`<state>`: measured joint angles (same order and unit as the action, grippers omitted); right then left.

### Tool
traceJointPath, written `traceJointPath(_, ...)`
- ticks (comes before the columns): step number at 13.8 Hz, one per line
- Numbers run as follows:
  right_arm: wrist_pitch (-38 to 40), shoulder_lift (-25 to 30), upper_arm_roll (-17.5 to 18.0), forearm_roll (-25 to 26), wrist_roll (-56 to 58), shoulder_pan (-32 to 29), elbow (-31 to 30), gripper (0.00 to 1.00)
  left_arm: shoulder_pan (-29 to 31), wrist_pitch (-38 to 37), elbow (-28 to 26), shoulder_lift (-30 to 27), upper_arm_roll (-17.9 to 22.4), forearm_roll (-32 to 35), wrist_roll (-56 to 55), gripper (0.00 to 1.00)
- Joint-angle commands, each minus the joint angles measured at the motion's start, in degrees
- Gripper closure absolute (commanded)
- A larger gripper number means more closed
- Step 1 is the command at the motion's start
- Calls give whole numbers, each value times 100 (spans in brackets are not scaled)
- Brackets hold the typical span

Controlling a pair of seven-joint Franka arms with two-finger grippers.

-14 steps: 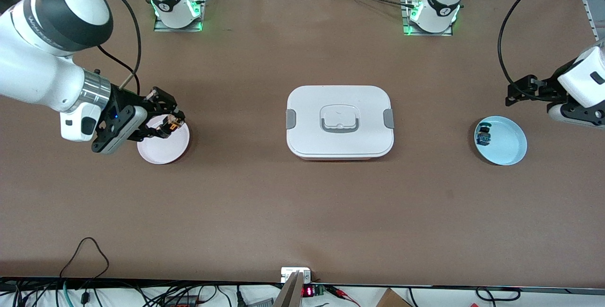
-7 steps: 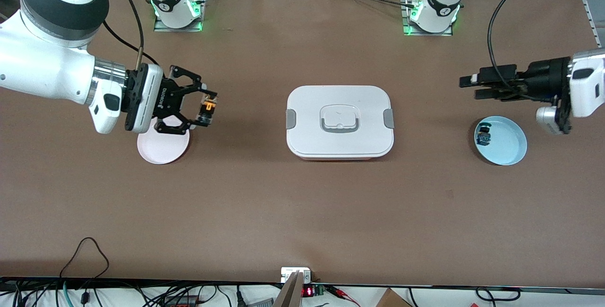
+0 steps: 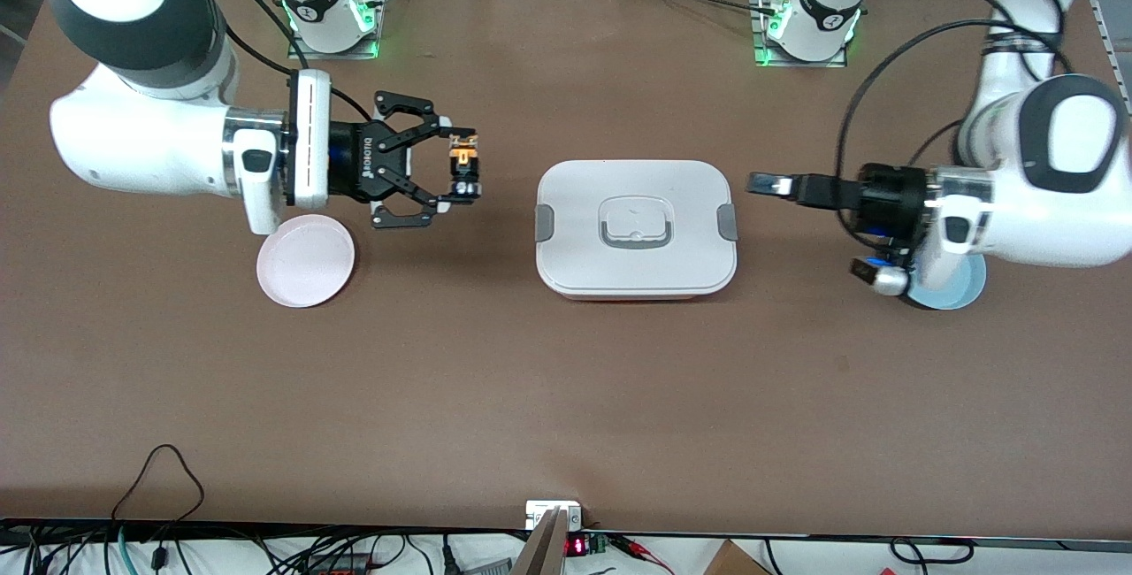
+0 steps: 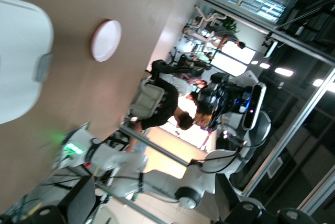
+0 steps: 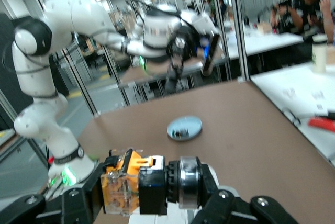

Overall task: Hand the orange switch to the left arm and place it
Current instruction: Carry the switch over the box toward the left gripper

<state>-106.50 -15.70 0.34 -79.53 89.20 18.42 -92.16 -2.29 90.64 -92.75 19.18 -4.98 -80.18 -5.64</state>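
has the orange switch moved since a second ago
Yes. Held in the right gripper, the orange switch has left the pink plate and come toward the box.

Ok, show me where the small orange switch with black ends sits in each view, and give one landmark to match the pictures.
Front view: the small orange switch with black ends is clamped in the right gripper, up in the air between the pink round plate and the large white lidded box.
Left wrist view: too small to tell.
Right wrist view: orange switch fills the lower edge, held in the jaws.
Shared landmark: the brown table.
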Motion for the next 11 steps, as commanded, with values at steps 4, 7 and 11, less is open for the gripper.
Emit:
traceJointPath(4,-326,-241,-25,-1134,450,424,22,100,-158,2367,-314,-432,-1459,-446,-693,0)
traceJointPath(7,-695,-337,-25,-1388,458,749,22,100,-158,3108,-296,-441,-2024,-446,-1009,0)
traceJointPath(11,-996,-364,-25,-1556,432,996,22,100,-167,3118,-296,-441,-2077,-446,-1009,1)
